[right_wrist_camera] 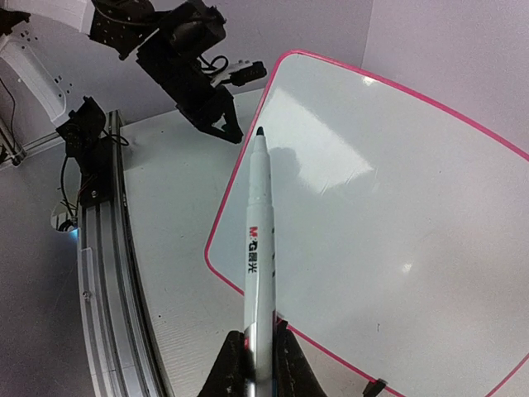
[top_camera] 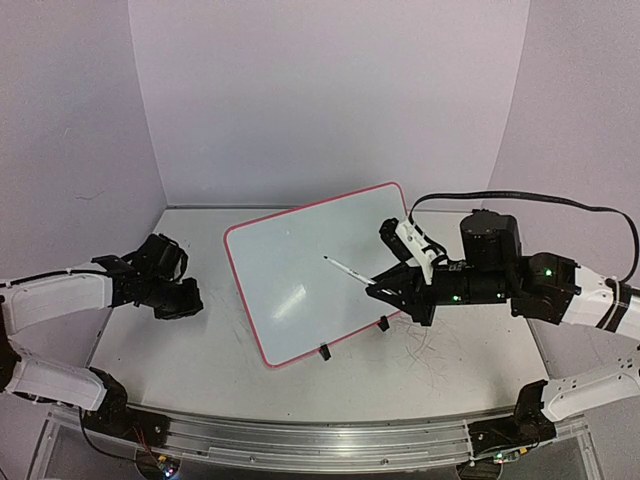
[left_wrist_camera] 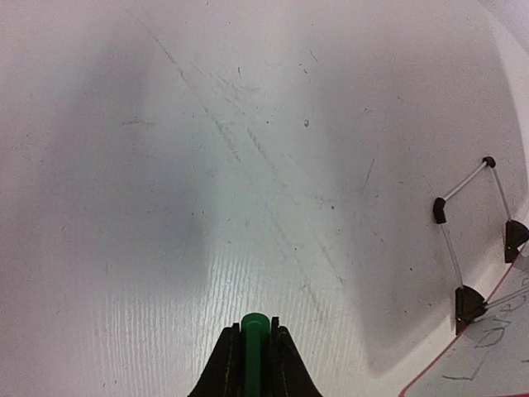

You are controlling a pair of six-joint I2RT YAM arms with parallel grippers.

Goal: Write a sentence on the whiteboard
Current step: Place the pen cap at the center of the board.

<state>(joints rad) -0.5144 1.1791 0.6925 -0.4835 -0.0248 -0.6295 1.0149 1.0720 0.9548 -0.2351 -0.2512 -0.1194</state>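
The whiteboard [top_camera: 290, 250] lies beneath the marker [top_camera: 348, 268] in the right hand [top_camera: 380, 287].

Overhead rear view of table [top_camera: 200, 330]; close wrist views along jaws; whiteboard [top_camera: 300, 280] in all three.

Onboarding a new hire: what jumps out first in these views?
The pink-rimmed whiteboard sits skewed mid-table. The right pincer grips a white marker, tip over the board's centre. Far left, the left pincer is shut on a small green piece, clear of the board.
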